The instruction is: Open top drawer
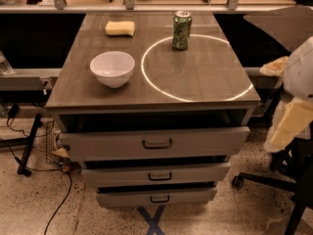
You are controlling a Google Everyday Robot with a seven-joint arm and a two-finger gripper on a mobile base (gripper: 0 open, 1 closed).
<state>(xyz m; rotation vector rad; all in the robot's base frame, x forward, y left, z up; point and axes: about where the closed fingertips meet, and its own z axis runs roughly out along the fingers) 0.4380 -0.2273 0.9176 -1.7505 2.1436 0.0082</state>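
Note:
The top drawer [107,144] is the widest grey drawer just under the tabletop, with a dark bar handle [157,144] at its centre. It stands pulled out a little, with a dark gap above its front. My gripper [293,124] is the white and cream shape at the right edge of the camera view, beside the cabinet's right side. It is well apart from the handle and touches nothing on the cabinet.
Two narrower drawers [195,173] [122,199] sit below, also slightly out. On the tabletop are a white bowl [112,68], a green can [181,30], a yellow sponge [120,28] and a lit ring [161,89]. A chair base [264,180] stands at right; cables [58,204] lie at left.

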